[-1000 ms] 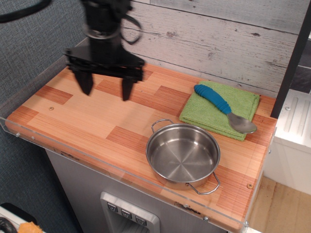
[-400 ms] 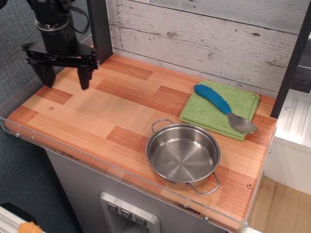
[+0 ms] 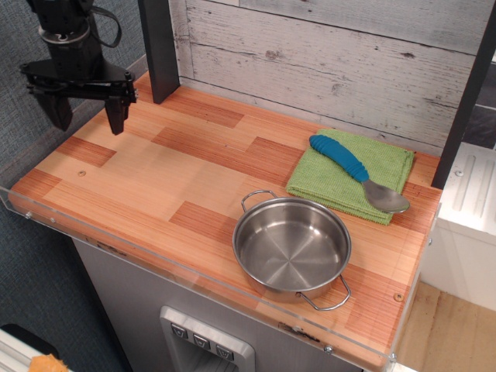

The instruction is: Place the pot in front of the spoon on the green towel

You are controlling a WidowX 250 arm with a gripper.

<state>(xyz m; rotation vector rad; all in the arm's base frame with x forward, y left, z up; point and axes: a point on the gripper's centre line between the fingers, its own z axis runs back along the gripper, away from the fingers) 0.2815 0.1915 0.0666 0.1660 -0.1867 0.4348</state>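
Note:
The shiny steel pot (image 3: 291, 246) stands on the wooden counter near the front edge, with two wire loop handles. Just behind it to the right the light-green towel (image 3: 335, 180) lies flat. The spoon (image 3: 357, 172), blue ribbed handle and silver bowl, lies diagonally on the towel, its bowl over the towel's front right corner. My gripper (image 3: 87, 122) hangs open and empty above the counter's far left corner, far from the pot, its two dark fingers (image 3: 117, 115) pointing down.
A clear plastic rim (image 3: 194, 273) runs along the counter's front and right edges. A dark post (image 3: 158, 48) stands at the back left, another (image 3: 465, 101) at the right. A grey plank wall (image 3: 333, 58) closes the back.
My gripper has moved left and back, from over the counter's left middle to the far left corner, staying open. The pot, spoon and towel have not moved.

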